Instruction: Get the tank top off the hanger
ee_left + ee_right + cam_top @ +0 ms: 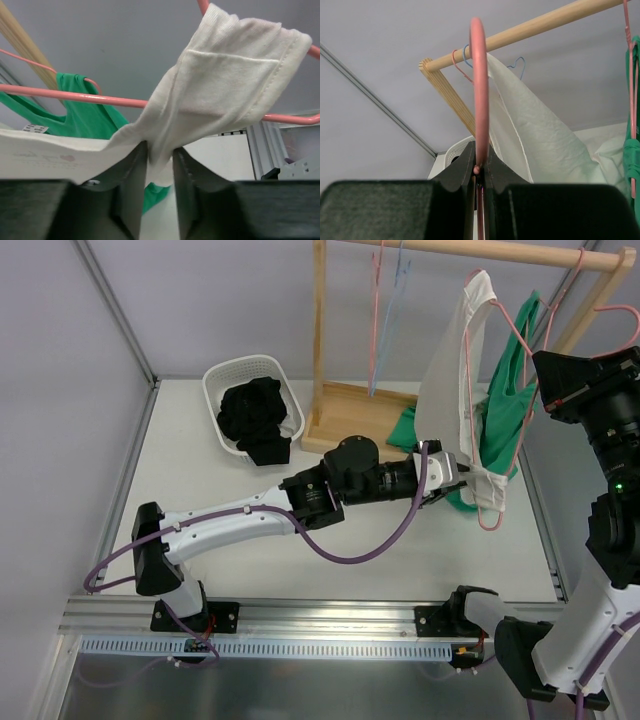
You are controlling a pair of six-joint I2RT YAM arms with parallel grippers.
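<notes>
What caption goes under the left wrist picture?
Left gripper pinches the white tank top draped over a pink hanger.

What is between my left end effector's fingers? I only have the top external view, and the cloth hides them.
Observer: A fold of the white tank top runs down between the fingers of the left end effector, filling the gap.
Operator: And the right one?
Observer: The right end effector is shut on the pink hanger, at the base of its hook.
Operator: Is the strap off?
Observer: No, the strap lies draped over the hanger's wire, per the left wrist view.
</notes>
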